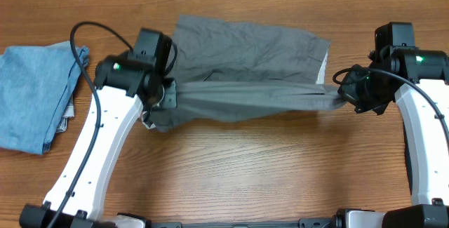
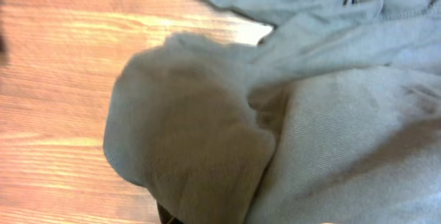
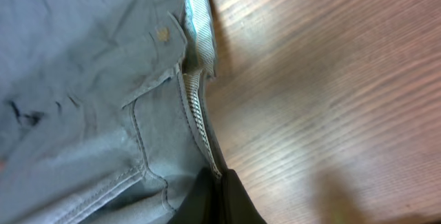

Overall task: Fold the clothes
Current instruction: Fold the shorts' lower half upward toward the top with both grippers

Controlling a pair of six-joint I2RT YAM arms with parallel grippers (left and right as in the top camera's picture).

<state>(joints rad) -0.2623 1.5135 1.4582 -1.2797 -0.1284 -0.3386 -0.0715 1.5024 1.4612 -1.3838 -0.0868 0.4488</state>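
The grey shorts (image 1: 245,52) lie across the middle of the wooden table, their near edge lifted and pulled taut between both grippers. My left gripper (image 1: 165,96) is shut on the shorts' left end; in the left wrist view the cloth (image 2: 207,134) hides the fingers. My right gripper (image 1: 344,96) is shut on the waistband at the right end; the right wrist view shows its dark fingers (image 3: 219,200) pinching the pale-lined waist edge (image 3: 196,114), with the small waist button (image 3: 163,35) above.
A light-blue folded garment (image 1: 35,95) lies at the table's left edge. Bare wood (image 1: 266,165) spans the front between the two arms.
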